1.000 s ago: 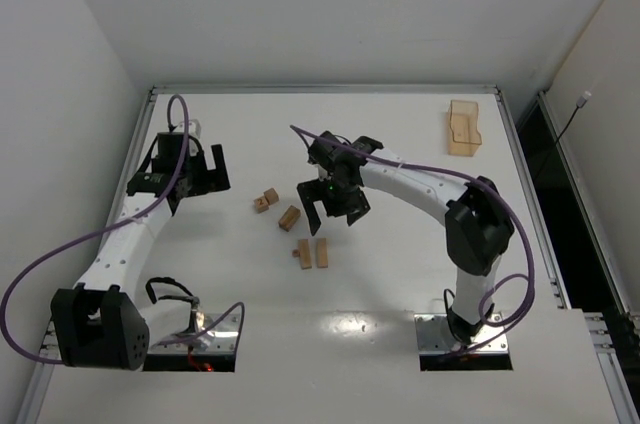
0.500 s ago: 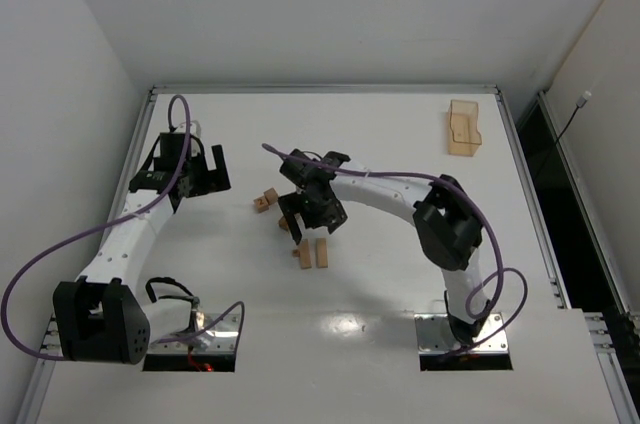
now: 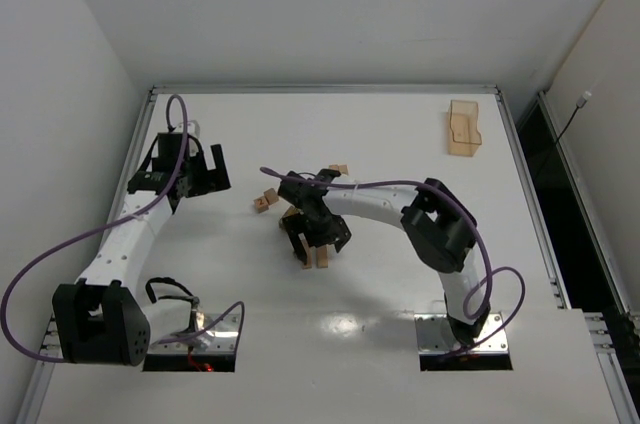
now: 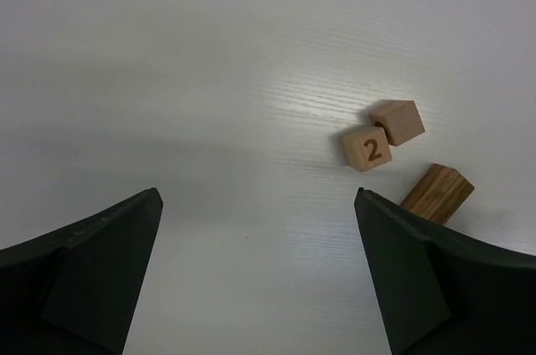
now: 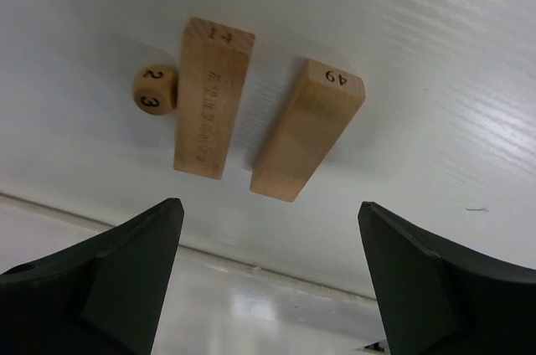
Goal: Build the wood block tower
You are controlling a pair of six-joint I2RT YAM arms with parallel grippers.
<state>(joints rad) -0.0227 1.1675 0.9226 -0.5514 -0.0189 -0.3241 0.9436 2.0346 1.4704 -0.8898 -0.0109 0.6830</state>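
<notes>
Several wood blocks lie loose on the white table; no stack shows. Two bars lie side by side with a tiny cube beside the left one. My right gripper is open and empty, hovering just short of their near ends; in the top view it covers most of them. Two cubes and another bar lie ahead and right of my open, empty left gripper. The left gripper sits left of the cubes.
A translucent orange-tan tray stands at the far right. A small tan piece shows just beyond the right arm's forearm. A raised metal rim bounds the table; walls stand close on the left and behind.
My right gripper has swung left and toward the near edge, ending over the two side-by-side bars. The left arm has not moved.
</notes>
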